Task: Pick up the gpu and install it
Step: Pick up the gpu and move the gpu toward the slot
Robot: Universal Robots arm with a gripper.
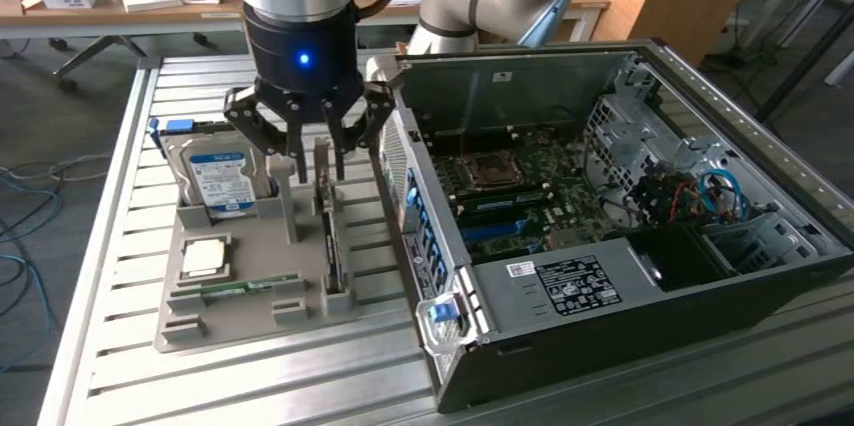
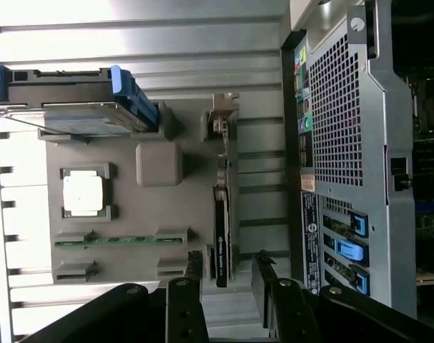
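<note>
The gripper (image 1: 310, 161) is held partly open and nothing is grasped. Its fingers (image 2: 195, 275) are set to either side of the gpu (image 2: 222, 214), with a gap left on each side. The gpu is found directly beneath the hand, stood on its long edge in a slot of the grey holder (image 1: 180, 331), with its silvery bracket (image 2: 221, 118) at one end. A hard drive (image 1: 220, 178) is racked just beside it on one side of the hand, and the open computer case (image 1: 607, 341) is seen on the other side.

The card is judged to be light and stiff, but thin and easily damaged. Its faces are probably smooth enough for a slip if it is pinched loosely. It is best taken across its two flat faces, near the upper edge and about mid-length, so that it is kept balanced. The lower connector edge and any raised parts are best left untouched. A tilted hold could cause binding in the slot.
</note>
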